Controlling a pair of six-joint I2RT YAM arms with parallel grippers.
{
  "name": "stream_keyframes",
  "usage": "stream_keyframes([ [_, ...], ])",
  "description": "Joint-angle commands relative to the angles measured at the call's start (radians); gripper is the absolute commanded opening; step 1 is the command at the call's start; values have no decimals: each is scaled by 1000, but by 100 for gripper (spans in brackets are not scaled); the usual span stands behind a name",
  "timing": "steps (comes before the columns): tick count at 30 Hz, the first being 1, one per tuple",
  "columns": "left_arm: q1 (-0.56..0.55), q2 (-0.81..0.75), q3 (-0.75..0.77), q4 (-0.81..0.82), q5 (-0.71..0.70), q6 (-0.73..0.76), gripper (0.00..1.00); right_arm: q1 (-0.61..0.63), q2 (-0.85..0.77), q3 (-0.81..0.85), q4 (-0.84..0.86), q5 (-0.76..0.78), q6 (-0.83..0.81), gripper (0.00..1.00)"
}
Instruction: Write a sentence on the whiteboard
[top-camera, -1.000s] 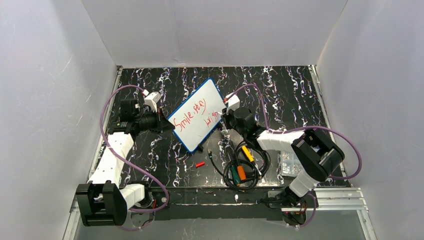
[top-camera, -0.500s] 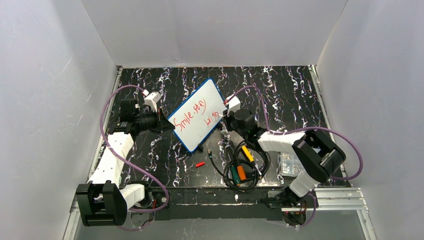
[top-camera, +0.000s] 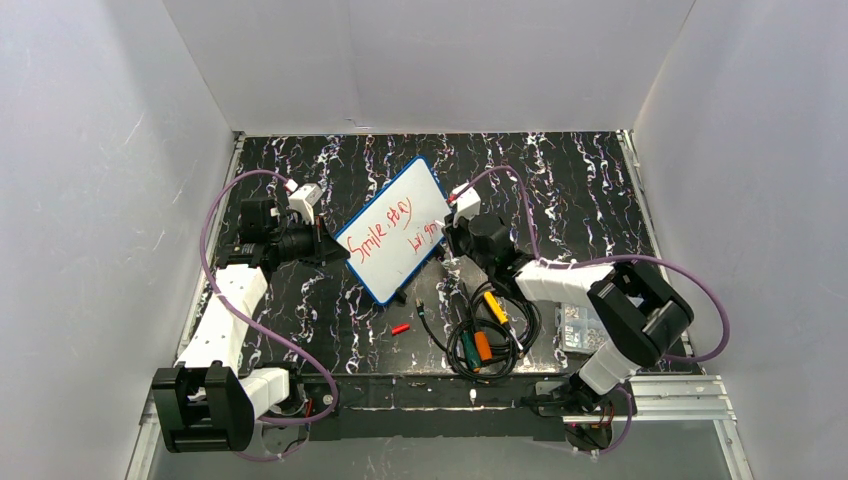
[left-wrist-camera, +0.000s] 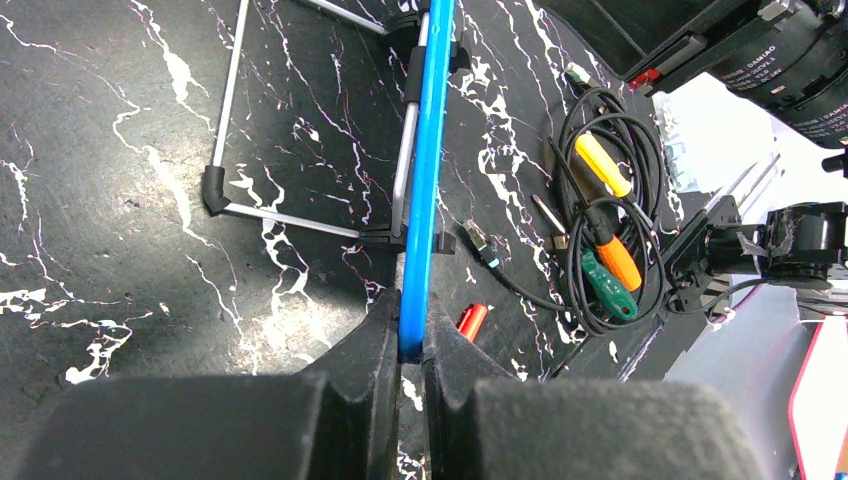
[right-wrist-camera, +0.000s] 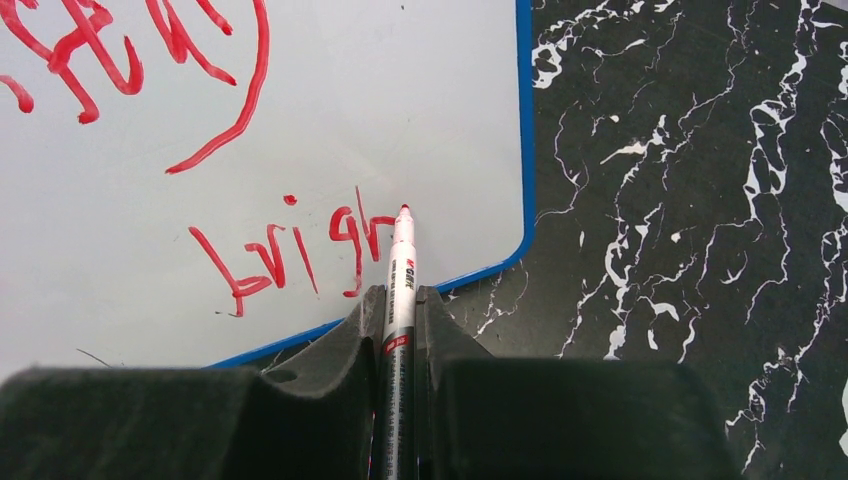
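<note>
The left arm (top-camera: 225, 320) reaches in low, left jaws pinched on the blue rim of the whiteboard (top-camera: 378, 268), which stands tilted mid-tabletop (top-camera: 560, 180). The right arm (top-camera: 560, 280) stretches across, right jaws clamping a red marker (right-wrist-camera: 401, 262), its tip against the sentence (top-camera: 385, 222), second line.

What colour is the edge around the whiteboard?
Blue. The whiteboard's rim shows best in the left wrist view.
</note>
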Motion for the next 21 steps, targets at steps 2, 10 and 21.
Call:
stream_keyframes([
  [2, -12, 9, 5, -54, -27, 37, 0, 4, 30, 58, 53, 17, -22, 1],
  [10, -12, 10, 4, -54, -25, 36, 0, 4, 61, 73, 61, 49, -17, 1],
  [21, -12, 7, 5, -54, -27, 37, 0, 2, 4, 58, 72, 73, -21, 1],
])
